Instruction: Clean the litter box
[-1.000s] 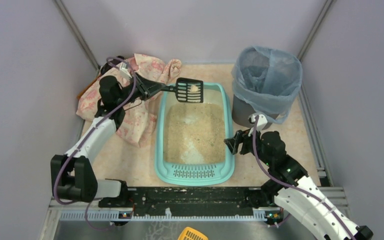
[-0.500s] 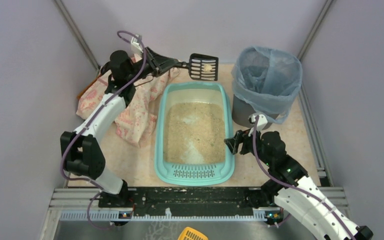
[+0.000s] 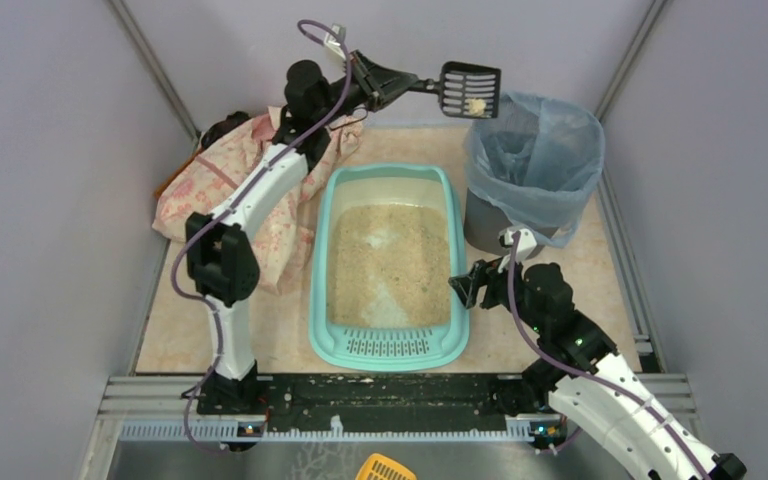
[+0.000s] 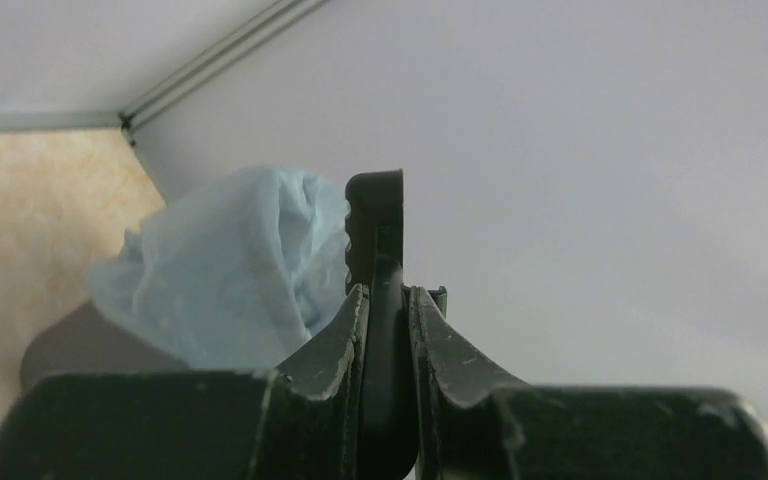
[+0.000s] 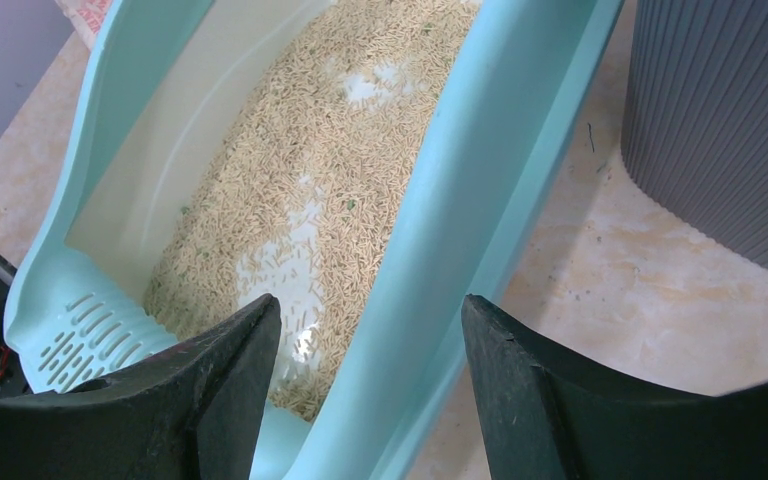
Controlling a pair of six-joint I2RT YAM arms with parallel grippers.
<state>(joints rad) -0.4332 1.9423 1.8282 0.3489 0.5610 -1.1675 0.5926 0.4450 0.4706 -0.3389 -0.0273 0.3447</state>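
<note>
While clenched on the handle of a black slotted plastic scoop [image 3: 470, 89]: left gripper [image 3: 405, 84], raised high at the far side, scoop head by the rim of a grey ribbed bin lined with a pale blue bag [image 3: 535, 150], pale clump [image 3: 476, 104] on the scoop.

Large rectangular turquoise plastic litter box [image 3: 388, 345], cream inner walls: mid-table, between pink patterned cloth [image 3: 260, 200] and bin, grille end nearest the arms, beige granular litter [image 3: 390, 265] inside.

Right gripper [image 3: 465, 285]: released, jaws wide, empty, just beside the litter box's right rim.

The scene is lit brightly and evenly; shadows are kept soft. The blue bag [image 4: 230, 260] is rendered blurred.
</note>
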